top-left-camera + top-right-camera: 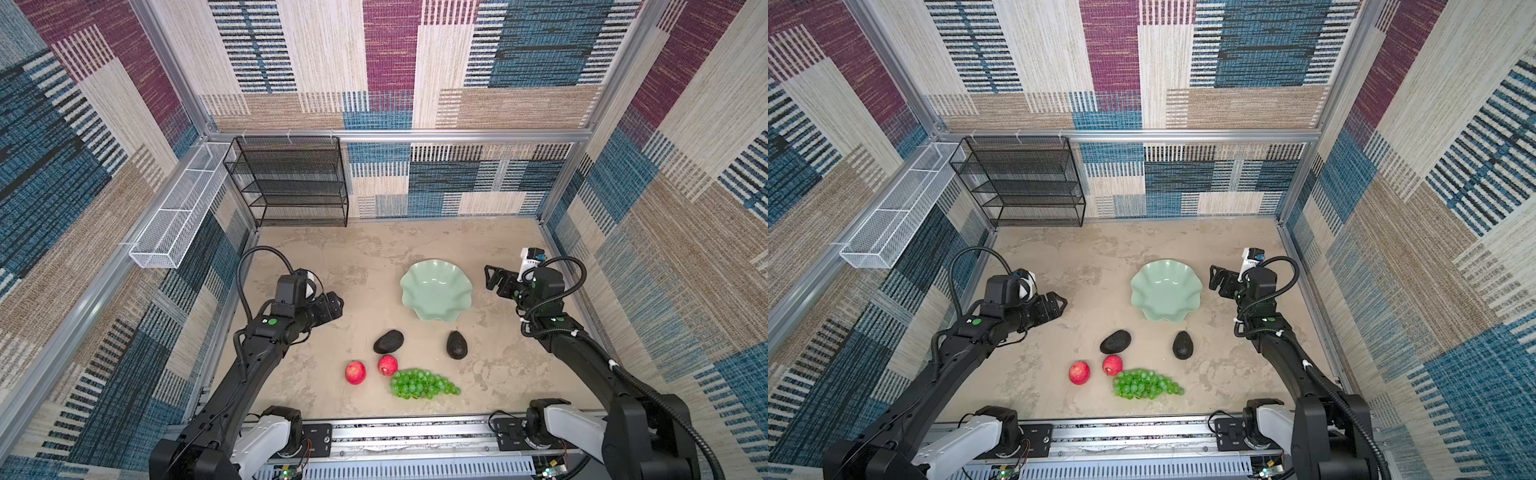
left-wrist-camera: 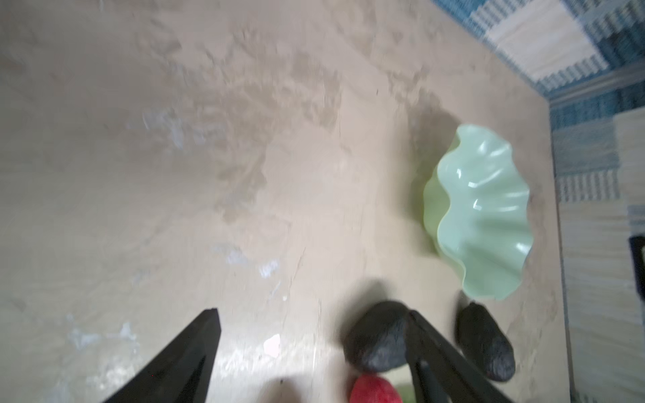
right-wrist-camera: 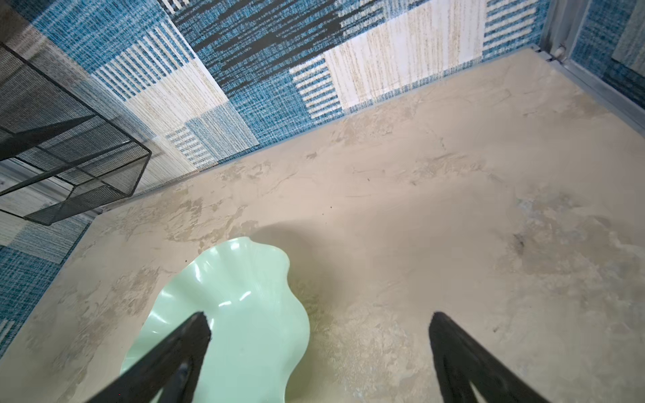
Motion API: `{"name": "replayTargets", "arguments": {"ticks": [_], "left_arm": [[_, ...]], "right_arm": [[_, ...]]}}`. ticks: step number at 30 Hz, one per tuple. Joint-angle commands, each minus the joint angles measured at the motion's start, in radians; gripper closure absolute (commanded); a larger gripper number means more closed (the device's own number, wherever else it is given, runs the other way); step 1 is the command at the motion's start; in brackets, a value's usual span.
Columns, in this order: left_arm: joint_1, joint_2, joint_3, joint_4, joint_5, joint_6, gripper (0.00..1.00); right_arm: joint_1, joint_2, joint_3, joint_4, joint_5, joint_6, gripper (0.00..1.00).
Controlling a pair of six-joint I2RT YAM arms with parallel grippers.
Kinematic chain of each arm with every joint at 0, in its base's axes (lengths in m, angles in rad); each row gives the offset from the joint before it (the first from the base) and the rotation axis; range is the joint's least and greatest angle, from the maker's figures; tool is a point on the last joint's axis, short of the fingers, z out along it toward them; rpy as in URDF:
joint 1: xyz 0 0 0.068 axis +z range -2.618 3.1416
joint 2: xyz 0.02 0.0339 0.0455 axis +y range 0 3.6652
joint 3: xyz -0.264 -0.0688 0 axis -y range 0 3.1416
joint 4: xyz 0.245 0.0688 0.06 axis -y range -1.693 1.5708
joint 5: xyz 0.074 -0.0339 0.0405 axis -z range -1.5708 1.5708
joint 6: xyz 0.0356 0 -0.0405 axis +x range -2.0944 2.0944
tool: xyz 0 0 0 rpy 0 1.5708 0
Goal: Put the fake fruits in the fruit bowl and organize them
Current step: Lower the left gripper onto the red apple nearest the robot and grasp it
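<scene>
Both spread, empty: left gripper [image 1: 337, 306], right gripper [image 1: 489, 277] | bowl [image 1: 436, 293] bare | likely best: left one straddles left avocado [image 1: 388, 341] widthwise.

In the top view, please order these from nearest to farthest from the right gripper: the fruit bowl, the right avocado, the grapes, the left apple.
Measured from the right gripper in a top view:
1. fruit bowl, right beside it, toward the middle.
2. right avocado, in front of the bowl.
3. grapes, front centre.
4. left apple, front left.
</scene>
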Motion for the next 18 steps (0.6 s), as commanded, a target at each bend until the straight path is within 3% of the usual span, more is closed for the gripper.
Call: {"name": "replayTargets", "arguments": {"ticks": [1, 13, 18], "left_arm": [[-0.073, -0.018, -0.026, -0.166, -0.008, -0.059, 0.14], [-0.312, 0.019, -0.119, -0.201, -0.038, -0.186, 0.15], [-0.372, 0.061, -0.124, -0.195, -0.071, -0.202, 0.14]], "right_arm": [[0.001, 0.026, 0.022, 0.055, -0.043, 0.006, 0.0], [0.001, 0.016, -0.047, 0.101, -0.063, 0.01, 0.0], [0.001, 0.022, -0.054, 0.116, -0.066, 0.012, 0.0]]}}
